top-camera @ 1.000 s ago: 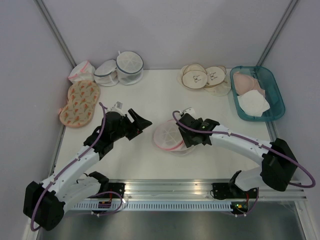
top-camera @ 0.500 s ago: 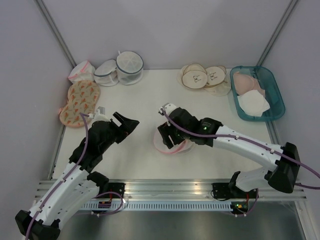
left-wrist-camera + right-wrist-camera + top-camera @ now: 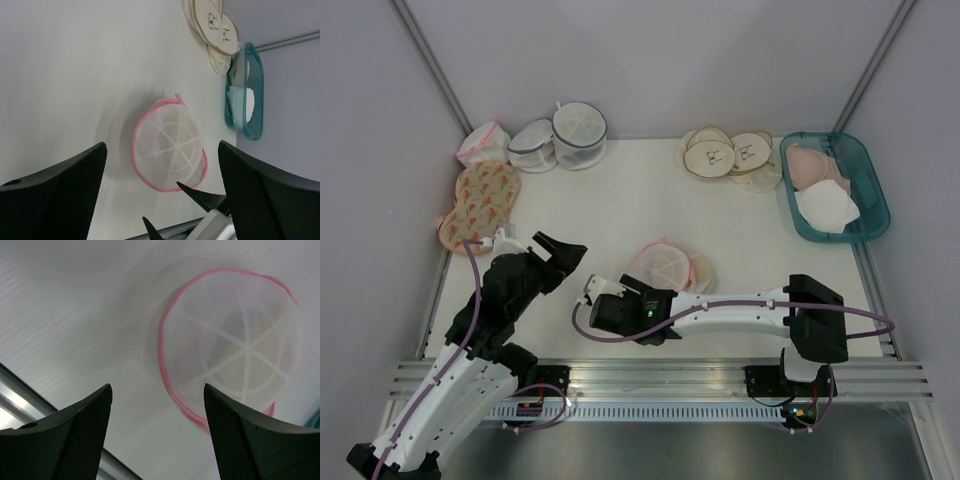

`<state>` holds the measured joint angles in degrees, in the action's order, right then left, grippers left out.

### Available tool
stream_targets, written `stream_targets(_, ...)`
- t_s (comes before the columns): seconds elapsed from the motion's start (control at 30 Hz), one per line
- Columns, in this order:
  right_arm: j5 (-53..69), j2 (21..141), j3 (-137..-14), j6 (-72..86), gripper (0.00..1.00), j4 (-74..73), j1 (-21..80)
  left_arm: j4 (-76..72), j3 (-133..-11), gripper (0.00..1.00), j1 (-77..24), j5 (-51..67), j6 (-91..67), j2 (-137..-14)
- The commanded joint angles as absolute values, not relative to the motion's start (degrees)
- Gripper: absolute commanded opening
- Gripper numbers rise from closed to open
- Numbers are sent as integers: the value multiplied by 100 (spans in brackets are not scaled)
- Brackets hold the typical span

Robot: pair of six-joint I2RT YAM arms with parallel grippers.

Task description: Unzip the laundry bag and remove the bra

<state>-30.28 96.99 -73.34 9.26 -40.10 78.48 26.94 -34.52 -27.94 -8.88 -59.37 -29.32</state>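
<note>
The right gripper, pulled back toward the near edge, and the left gripper (image 3: 161, 144) both gape empty near the laundry bag (image 3: 665, 265).

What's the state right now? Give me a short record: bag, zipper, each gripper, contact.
laundry bag: lying dome up on the table, between the two arms
contents: a pale shape shows through the mesh
zipper: cannot tell whether it is open or closed
left gripper: open, empty, left of the bag, apart from it
right gripper: open, empty, at the bag's near-left side, not touching
contact: none
</note>
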Motion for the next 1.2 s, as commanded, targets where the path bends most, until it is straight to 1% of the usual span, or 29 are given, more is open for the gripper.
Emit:
stream_targets(0.0, -4024, 10150, -7436, 598, 79, -4245, 8199, 2856, -3559, 95, -2760, -1081, -5924, -2769)
stream_targets(0.07, -4366, 10352, -7409, 519, 79, -4254, 8331, 2900, -3586, 95, -2760, -1134, -5906, -2699)
stream_targets(0.2, -4622, 10748, -7357, 448, 77, -4070, 8455, 2944, -3577, 96, -2760, -1169, -5915, -2602)
stream_targets(0.27, -4885, 10906, -7400, 422, 73, -3973, 8455, 2979, -3586, 96, -2760, -1169, -5915, -2584)
stream_targets(0.3, -4982, 10951, -7409, 413, 67, -3886, 8455, 2988, -3586, 96, -2760, -1169, -5898, -2575)
stream_targets(0.37, -5237, 11064, -7435, 369, 59, -3806, 8455, 3014, -3586, 96, -2760, -1178, -5897, -2566)
stream_targets(0.4, -5499, 11118, -7453, 352, 54, -3780, 8464, 3015, -3586, 96, -2760, -1178, -5889, -2566)
stream_targets(0.47, -5729, 11267, -7506, 343, 52, -3762, 8464, 3023, -3577, 96, -2760, -1178, -5915, -2540)
stream_targets(0.57, -6081, 11312, -7541, 316, 29, -3621, 8455, 3015, -3560, 96, -2760, -1160, -5915, -2523)
stream_targets(0.6, -6091, 11294, -7558, 325, 15, -3595, 8446, 3023, -3551, 96, -2760, -1151, -5906, -2522)
stream_targets(0.67, -6004, 11146, -7611, 369, 0, -3612, 8420, 3023, -3542, 96, -2760, -1125, -5897, -2514)
stream_targets(0.7, -5881, 11058, -7629, 413, 0, -3647, 8411, 3023, -3542, 96, -2760, -1125, -5897, -2514)
stream_targets(0.83, -4522, 10329, -7638, 694, 0, -3577, 8315, 3023, -3533, 96, -2760, -1081, -5906, -2558)
stream_targets(0.97, -3747, 9215, -7463, 1124, 0, -3384, 7956, 2980, -3516, 95, -2760, -1046, -5906, -2628)
stream_targets(1.1, -3341, 8421, -7129, 1643, 0, -3121, 7524, 2769, -3445, 95, -2760, -932, -5854, -2777)
stream_targets(1.17, -3392, 8123, -6997, 2089, 1, -3164, 7270, 2507, -3384, 95, -2760, -757, -5792, -2961)
